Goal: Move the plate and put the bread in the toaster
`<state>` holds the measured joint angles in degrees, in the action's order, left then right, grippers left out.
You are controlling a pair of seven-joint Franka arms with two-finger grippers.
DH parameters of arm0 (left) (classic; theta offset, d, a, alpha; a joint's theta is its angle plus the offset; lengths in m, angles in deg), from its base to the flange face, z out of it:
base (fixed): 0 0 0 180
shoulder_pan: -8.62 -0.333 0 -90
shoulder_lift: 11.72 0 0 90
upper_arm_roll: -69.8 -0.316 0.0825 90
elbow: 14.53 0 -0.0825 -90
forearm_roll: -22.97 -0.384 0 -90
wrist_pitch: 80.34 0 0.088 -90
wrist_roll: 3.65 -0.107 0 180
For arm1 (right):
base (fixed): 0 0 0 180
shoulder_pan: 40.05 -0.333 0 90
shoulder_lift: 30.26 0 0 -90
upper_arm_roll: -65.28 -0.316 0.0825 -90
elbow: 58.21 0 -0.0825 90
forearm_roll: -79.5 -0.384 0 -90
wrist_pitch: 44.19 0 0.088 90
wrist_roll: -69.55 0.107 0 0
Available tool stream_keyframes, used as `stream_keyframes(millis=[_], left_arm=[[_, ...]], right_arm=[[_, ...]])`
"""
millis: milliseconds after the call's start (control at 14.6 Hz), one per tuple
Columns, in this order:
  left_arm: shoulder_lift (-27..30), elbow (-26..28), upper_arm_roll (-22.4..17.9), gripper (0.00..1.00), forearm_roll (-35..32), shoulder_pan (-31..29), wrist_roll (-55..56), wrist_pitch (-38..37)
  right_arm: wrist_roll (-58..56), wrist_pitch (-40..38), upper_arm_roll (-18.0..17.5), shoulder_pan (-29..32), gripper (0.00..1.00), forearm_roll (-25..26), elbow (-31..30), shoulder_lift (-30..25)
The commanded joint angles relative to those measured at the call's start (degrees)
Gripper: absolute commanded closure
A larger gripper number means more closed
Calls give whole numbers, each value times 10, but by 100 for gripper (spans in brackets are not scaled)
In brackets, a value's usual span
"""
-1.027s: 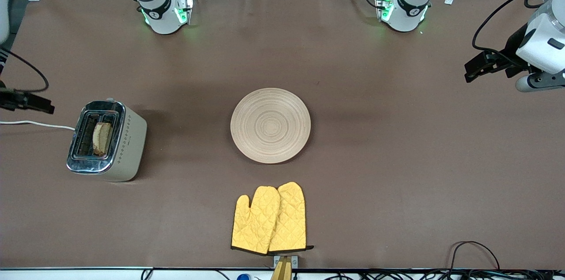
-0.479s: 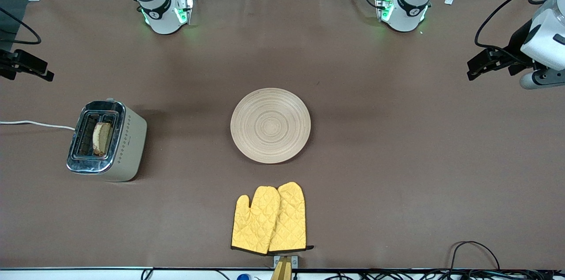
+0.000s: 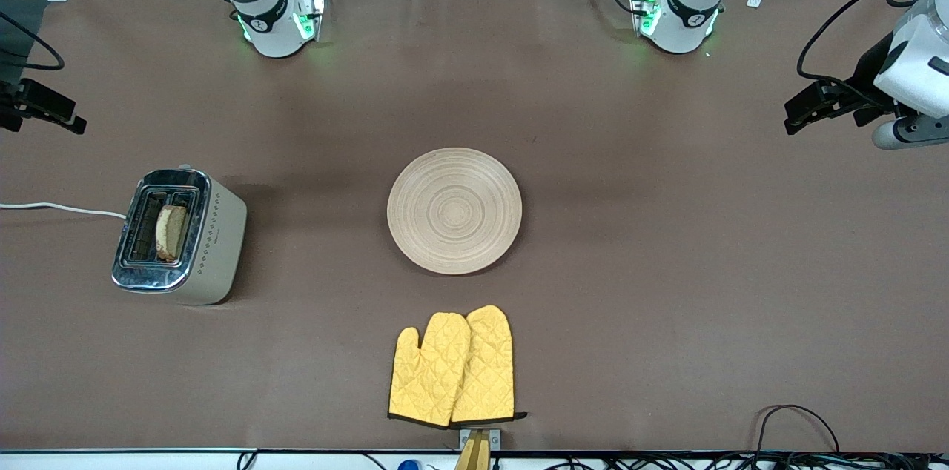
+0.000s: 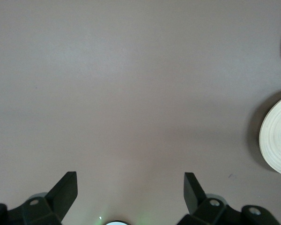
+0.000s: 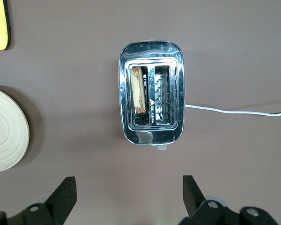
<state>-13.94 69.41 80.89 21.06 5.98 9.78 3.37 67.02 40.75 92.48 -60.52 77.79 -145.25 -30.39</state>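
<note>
Now the bread [image 3: 171, 233] is standing in the toaster [image 3: 178, 236] slot nearer the plate [image 3: 454, 210], which is lying mid-worktop [image 3: 667, 307], farther from the camera than the yellow mitts [image 3: 452, 366]. Both hands are hanging aloft with fingers apart and empty: the right hand [image 5: 126, 199] is over the worktop near the toaster, and the left hand [image 4: 131, 197] is over bare worktop at its own end, well apart from the plate.
</note>
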Motion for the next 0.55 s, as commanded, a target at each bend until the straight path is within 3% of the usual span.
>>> stream_keyframes(millis=[0,137,205,479], left_arm=[[6,-5,2,0,7,-1,-3,-11],[6,-5,2,0,7,-1,-3,-11],[6,-5,2,0,7,-1,-3,-12],[5,-5,2,0,7,0,-3,-14]], right_arm=[[11,-4,-106,103,0,4,0,-10],[11,-4,-241,233,0,5,0,-10],[11,-2,-275,266,0,5,0,-10],[9,-4,-277,272,0,4,4,-9]])
